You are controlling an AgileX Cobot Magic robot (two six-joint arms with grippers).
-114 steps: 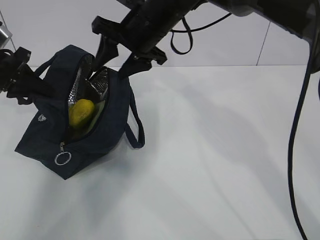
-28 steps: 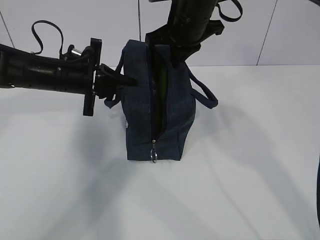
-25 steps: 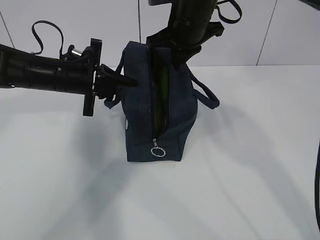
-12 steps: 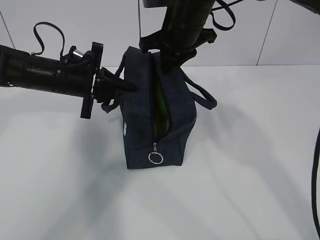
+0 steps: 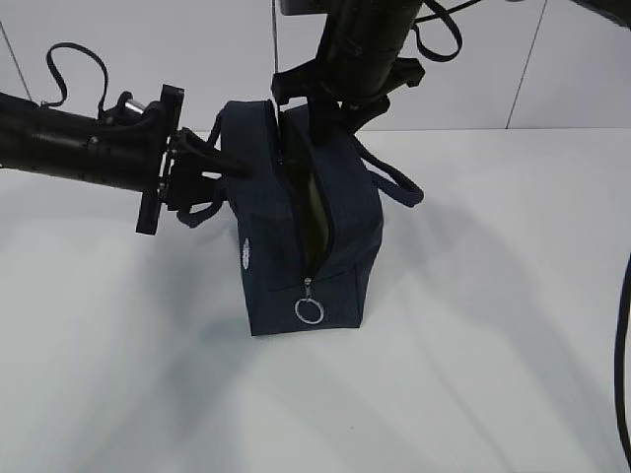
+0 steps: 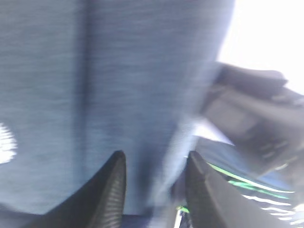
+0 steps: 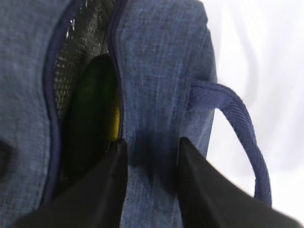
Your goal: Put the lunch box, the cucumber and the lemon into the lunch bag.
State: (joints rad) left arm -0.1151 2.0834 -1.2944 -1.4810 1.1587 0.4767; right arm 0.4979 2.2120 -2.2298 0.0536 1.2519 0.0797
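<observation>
The navy lunch bag (image 5: pixel 345 212) stands upright mid-table, its top zipper partly open and the silver ring pull (image 5: pixel 309 311) hanging at the front. My left gripper (image 5: pixel 229 168) is against the bag's left side; in the left wrist view it (image 6: pixel 154 161) is open, with blue fabric and a blurred strap between its fingers. My right gripper (image 5: pixel 323 106) is over the bag's top; in the right wrist view it (image 7: pixel 152 147) is open, straddling the fabric right of the zipper. The dark cucumber (image 7: pixel 92 99) and a sliver of yellow lemon (image 7: pixel 114 118) show inside. The lunch box is hidden.
The bag's right loop handle (image 5: pixel 399 185) sticks out to the right and also shows in the right wrist view (image 7: pixel 242 128). White table (image 5: pixel 473 325) lies around the bag, with a white wall behind. A black cable hangs at the right edge (image 5: pixel 621 296).
The bag stood up from lying slumped open. Over the last second its top shifted left, the left arm drew back to the left, and the right gripper moved slightly left.
</observation>
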